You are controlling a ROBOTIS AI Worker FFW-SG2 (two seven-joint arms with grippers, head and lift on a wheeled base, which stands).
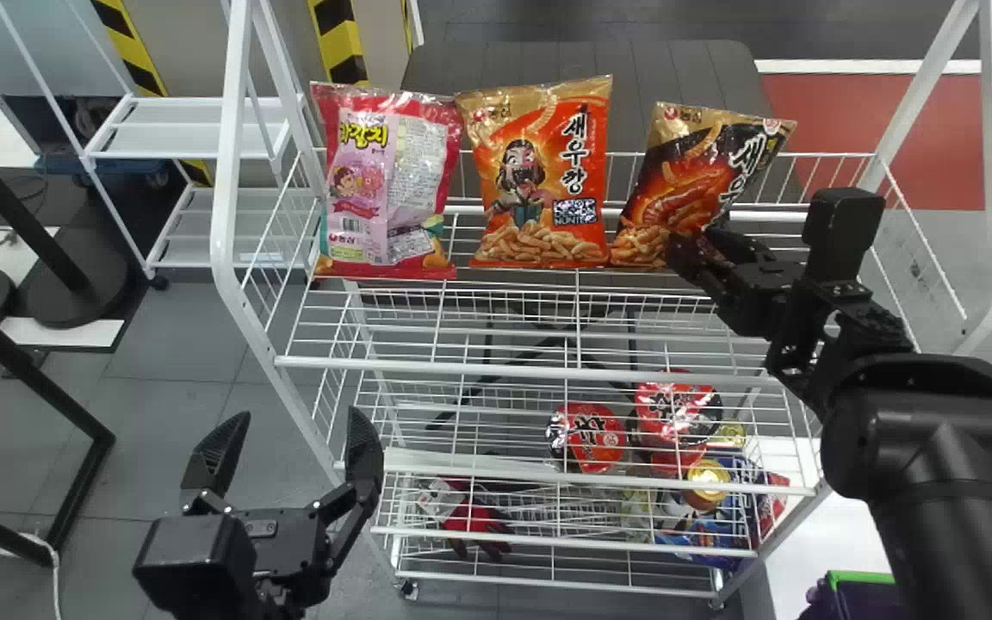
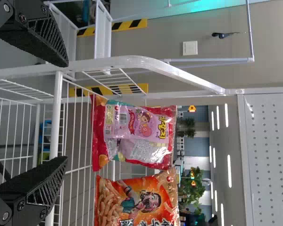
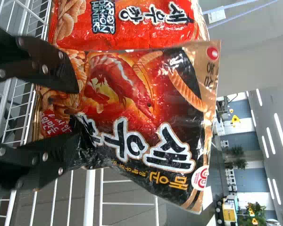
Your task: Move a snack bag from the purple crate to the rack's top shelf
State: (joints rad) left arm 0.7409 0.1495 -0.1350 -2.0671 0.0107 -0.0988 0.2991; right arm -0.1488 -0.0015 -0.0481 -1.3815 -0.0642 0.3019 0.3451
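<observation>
While right hand (image 1: 692, 245) holds bag (image 1: 692, 185) (tilted), head view adds cups (image 1: 595, 437) below.

The snack bag (image 1: 694, 176) at the right hand (image 1: 696, 245) looks like thin, shiny plastic, all crinkly. The rack (image 1: 548, 371) under that hand looks like smooth metal wire. The left hand (image 1: 300, 417) is dull, with rough, bumpy fingers (image 1: 364, 448).
</observation>
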